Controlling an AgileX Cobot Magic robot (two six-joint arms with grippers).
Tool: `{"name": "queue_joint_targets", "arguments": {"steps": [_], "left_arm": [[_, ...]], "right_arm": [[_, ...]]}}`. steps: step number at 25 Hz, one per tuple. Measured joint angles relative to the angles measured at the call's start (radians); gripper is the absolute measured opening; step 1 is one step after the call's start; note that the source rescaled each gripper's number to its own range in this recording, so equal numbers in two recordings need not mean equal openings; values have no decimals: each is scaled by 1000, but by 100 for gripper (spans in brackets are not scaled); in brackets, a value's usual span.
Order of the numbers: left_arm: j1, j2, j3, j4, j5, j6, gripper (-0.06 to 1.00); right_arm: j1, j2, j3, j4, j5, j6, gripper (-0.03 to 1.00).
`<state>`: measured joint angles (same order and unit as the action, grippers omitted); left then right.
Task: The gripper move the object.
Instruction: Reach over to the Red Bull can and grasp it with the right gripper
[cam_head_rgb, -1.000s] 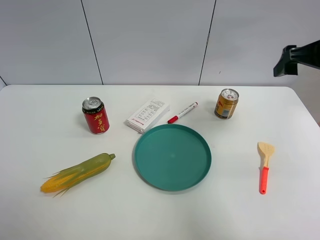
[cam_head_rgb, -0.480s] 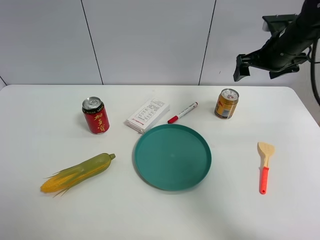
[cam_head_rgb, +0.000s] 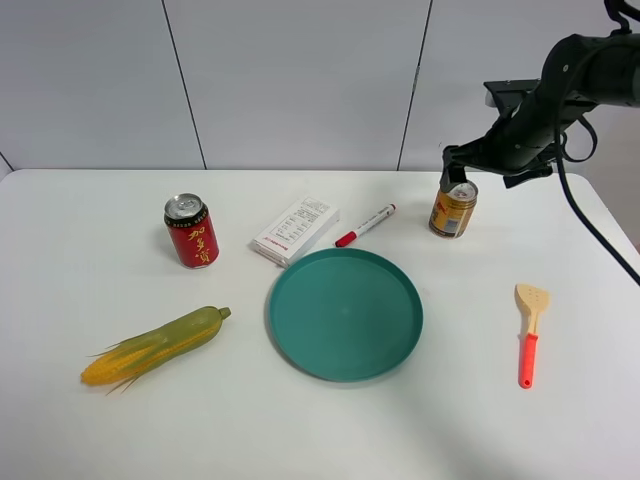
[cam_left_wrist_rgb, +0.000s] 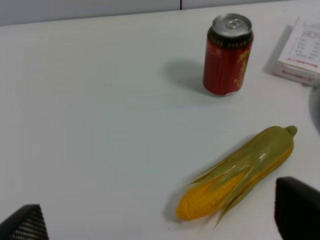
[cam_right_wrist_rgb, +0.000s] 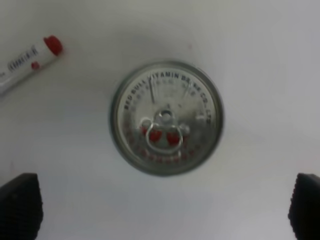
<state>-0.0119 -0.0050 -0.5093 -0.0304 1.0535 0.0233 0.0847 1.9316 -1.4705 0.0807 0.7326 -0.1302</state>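
Hanging directly above the gold-yellow can (cam_head_rgb: 453, 208), the right claw (cam_head_rgb: 458, 172) has its black fingertips (cam_right_wrist_rgb: 20, 207) spread wide apart and grips nothing. In the right wrist view they flank the can's silver pull-tab top, clear of its rim. Whether they reach down past the rim cannot be told.

The can stands upright on the white surface (cam_head_rgb: 80, 420). Taking the green plate (cam_head_rgb: 290, 345) as the middle of the dial in the exterior high view, the can sits between 1 and 2 o'clock, apart from the plate's edge. A red-capped marker (cam_head_rgb: 365, 225) lies at 12 o'clock, a white box (cam_head_rgb: 295, 231) at 11, and a taller red can (cam_head_rgb: 191, 231) at 10. A corn cob (cam_head_rgb: 155, 345) lies near 9 and a wooden spatula (cam_head_rgb: 528, 333) with a red handle at 3.

The left claw (cam_left_wrist_rgb: 160, 220) has its fingers well apart and empty, held high and well back from the corn cob, pointing forward toward it.
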Motion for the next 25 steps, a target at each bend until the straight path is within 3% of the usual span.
{"name": "queue_joint_targets", "arguments": {"steps": [14,25], "left_arm": [[0,0,0,0,0,0,100],[0,0,0,0,0,0,100]], "right_arm": [[5,70,-3,13,-165,-6,100],[7,117,-3,23,-182,-6,100]]}}
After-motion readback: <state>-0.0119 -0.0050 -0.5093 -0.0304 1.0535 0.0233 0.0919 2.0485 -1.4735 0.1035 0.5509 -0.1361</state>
